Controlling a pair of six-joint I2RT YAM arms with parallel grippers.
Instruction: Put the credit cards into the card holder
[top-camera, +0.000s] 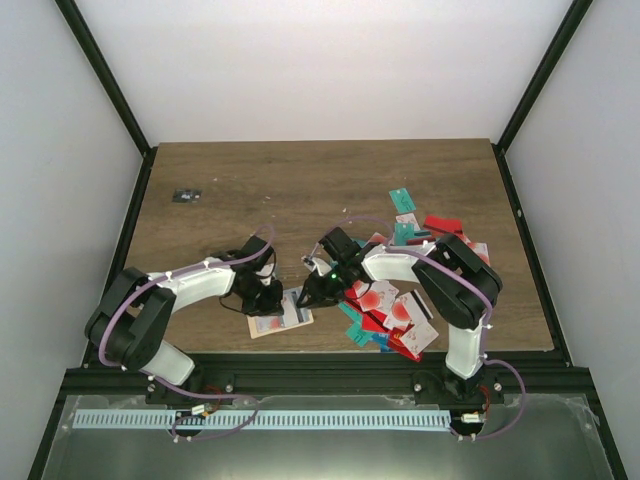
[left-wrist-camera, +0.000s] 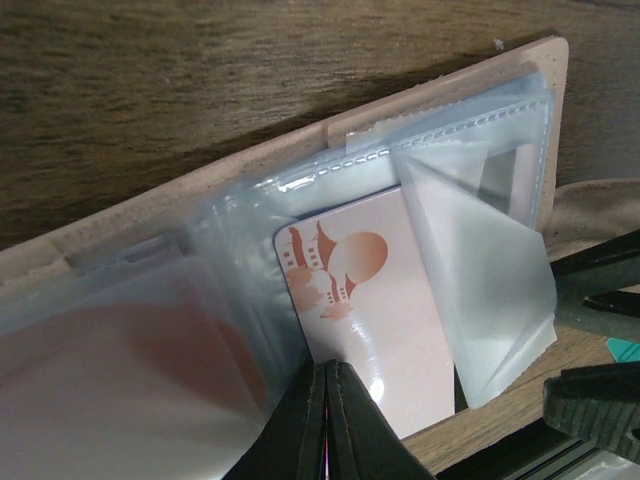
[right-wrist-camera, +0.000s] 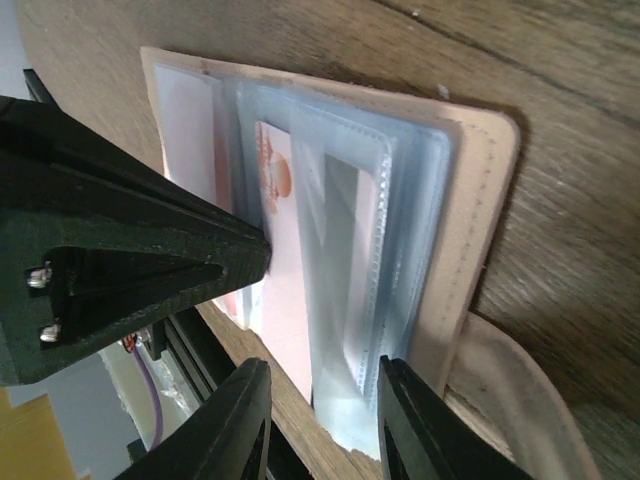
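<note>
Left hand (left-wrist-camera: 328, 375): one. Both fingers are closed on the near edge of a white card (left-wrist-camera: 390, 300).

Small dark flat object (top-camera: 185, 196): one. It lies alone on the far left of the counter (top-camera: 300, 180), well apart from everything else.

Arms: two, a left arm (top-camera: 190, 285) and a right arm (top-camera: 440, 275). Both reach inward to the same spot near the front edge.

Card holder (left-wrist-camera: 150, 215): one, beige-tan. It lies open and flat on the counter between the two hands, near the front edge.

Clear sleeves (left-wrist-camera: 480, 290): at least three leaves inside the holder, one of them lifted and curling.

White card: one, with an orange-brown building-and-sun print. It lies face up in the holder among the sleeves. How far it sits inside a pocket cannot be told.

Right hand (right-wrist-camera: 325, 365): one. The fingers are apart, with the loose edge of a clear sleeve between them, and not clamped on it.

Credit cards (top-camera: 400, 310): one overlapping heap on the right of the counter, in red, white and teal. The heap is too overlapped to count. At least three are teal, and one teal card (top-camera: 402, 198) lies at the far end of the heap.
</note>
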